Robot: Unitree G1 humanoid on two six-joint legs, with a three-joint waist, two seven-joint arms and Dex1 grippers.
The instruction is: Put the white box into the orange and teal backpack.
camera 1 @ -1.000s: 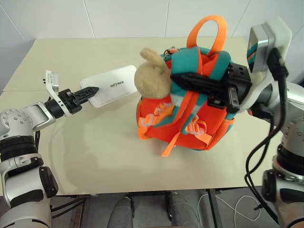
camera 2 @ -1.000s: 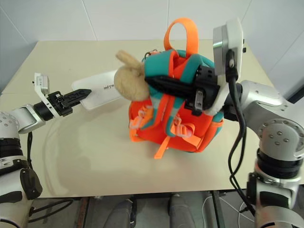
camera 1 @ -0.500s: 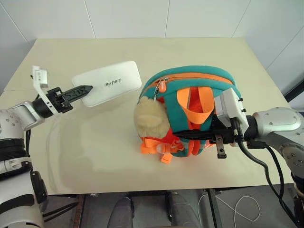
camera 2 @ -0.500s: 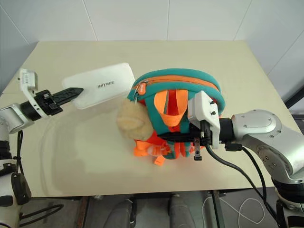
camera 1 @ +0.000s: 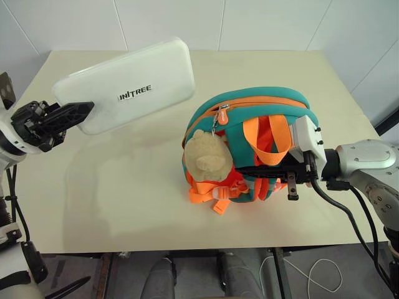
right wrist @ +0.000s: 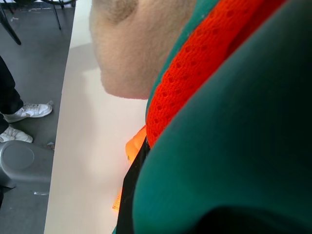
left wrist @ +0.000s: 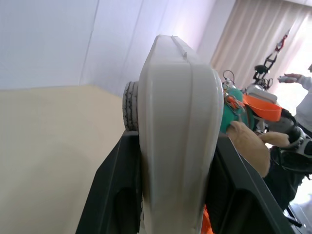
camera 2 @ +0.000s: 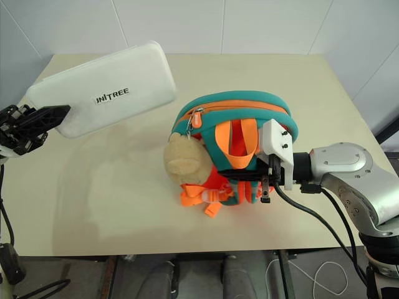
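The stiff, smooth white box (camera 1: 128,84), pinched at one end by the left gripper (camera 1: 62,117), looks light but slip-prone, while the right gripper (camera 1: 265,172) is clamped on the soft backpack (camera 1: 255,109)

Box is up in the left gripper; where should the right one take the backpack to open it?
My pick: the orange zipper pull at the left end of the closed zip on the backpack, approached from above; it hangs free beside the bear charm.

L arm is reaching out at far left, left gripper (camera 1: 80,112) clamping the end of the white box (camera 1: 128,84). R arm is lying across from right, right gripper (camera 1: 249,172) pinching backpack (camera 1: 262,106) straps, fingers closed.
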